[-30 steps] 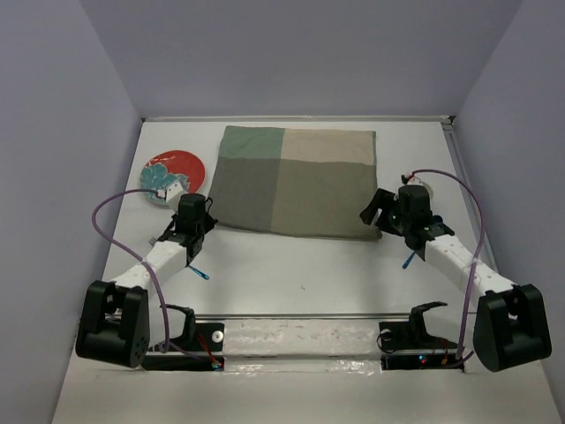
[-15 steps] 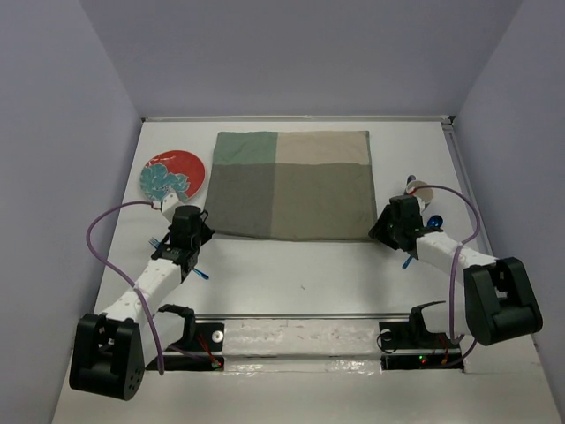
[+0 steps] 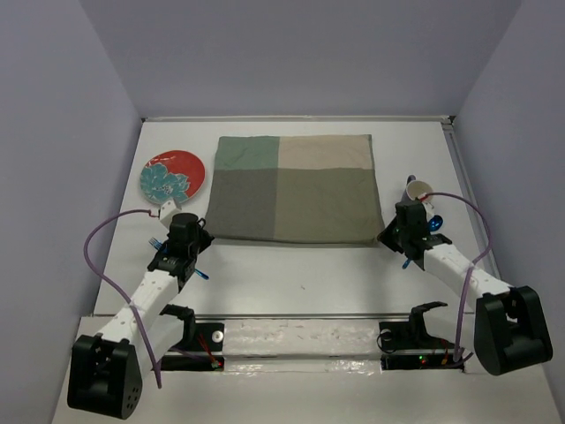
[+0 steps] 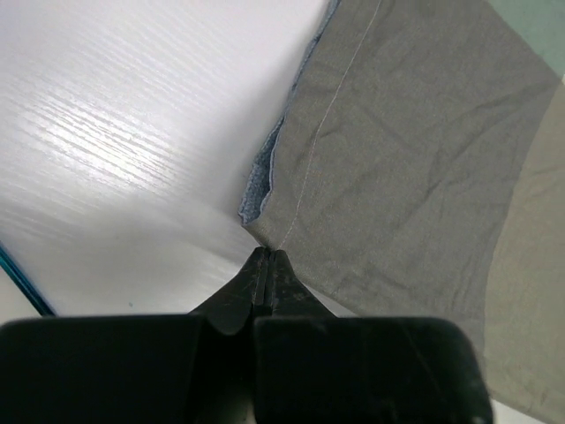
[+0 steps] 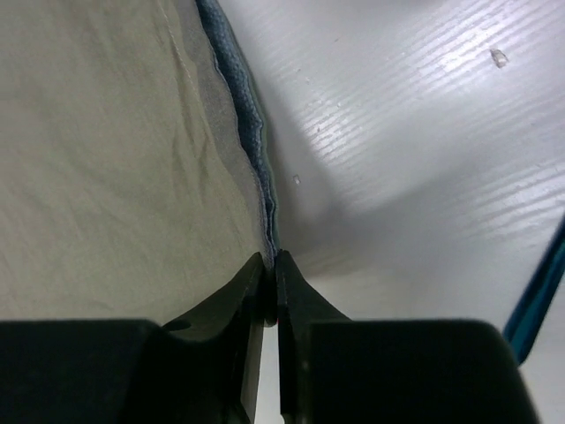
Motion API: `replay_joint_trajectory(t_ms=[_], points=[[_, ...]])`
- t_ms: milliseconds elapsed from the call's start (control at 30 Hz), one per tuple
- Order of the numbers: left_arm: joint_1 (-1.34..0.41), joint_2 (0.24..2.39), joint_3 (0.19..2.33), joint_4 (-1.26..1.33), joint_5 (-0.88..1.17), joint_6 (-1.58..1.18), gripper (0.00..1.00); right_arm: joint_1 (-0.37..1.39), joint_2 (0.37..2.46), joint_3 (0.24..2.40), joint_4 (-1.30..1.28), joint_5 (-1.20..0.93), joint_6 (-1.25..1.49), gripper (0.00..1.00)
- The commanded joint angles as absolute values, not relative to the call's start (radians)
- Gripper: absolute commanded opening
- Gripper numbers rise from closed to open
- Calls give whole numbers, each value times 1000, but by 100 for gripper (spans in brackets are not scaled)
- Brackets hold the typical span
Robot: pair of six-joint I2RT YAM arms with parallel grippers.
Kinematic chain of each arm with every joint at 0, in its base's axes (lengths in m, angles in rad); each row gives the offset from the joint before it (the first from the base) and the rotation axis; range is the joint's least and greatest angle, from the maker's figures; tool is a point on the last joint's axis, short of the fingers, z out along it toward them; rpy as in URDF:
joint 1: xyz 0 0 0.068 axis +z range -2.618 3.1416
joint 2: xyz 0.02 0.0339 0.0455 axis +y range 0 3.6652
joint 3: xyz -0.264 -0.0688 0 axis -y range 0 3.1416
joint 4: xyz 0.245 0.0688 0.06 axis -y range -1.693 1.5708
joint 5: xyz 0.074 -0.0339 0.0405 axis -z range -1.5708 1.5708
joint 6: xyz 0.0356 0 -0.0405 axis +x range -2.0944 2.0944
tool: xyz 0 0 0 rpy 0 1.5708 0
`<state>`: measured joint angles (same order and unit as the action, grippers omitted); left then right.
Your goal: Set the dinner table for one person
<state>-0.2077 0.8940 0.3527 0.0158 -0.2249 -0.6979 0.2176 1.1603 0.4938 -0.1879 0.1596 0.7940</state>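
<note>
The dinner table [image 3: 300, 274] is a wide white top. On its far half lies a green-and-beige four-patch cloth mat [image 3: 291, 188], flat and square to the edges. My left gripper [image 3: 196, 237] is shut on the mat's near left corner; in the left wrist view the jaws [image 4: 267, 256] meet right at the grey cloth [image 4: 397, 159]. My right gripper [image 3: 389, 235] pinches the near right corner, its fingertips [image 5: 272, 261] closed on the blue-backed hem of the mat [image 5: 115, 132].
A red plate with a teal flower [image 3: 174, 175] lies left of the mat. A small cup [image 3: 422, 189] and a blue piece [image 3: 433, 223] sit right of it. Blue utensils lie by the left arm [image 3: 200, 273] and the right arm [image 3: 407, 261].
The right gripper has dropped to the mat's near right corner and closed on it. Both arms drew toward the near edge, and the skewed mat now lies square.
</note>
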Motion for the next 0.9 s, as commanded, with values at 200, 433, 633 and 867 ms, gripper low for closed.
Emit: replay_joint_trajectory(t_ms=[200, 433, 633, 867], points=[[-206, 744, 334, -106, -230, -744, 32, 224, 959, 489, -370, 229, 752, 58], [-207, 704, 429, -118, -218, -697, 69, 224, 874, 603, -407, 148, 641, 66], [-225, 794, 436, 32, -130, -684, 60, 262, 1035, 604, -224, -46, 653, 0], [-247, 1000, 385, 210, -69, -727, 49, 272, 1061, 479, -133, -35, 703, 0]])
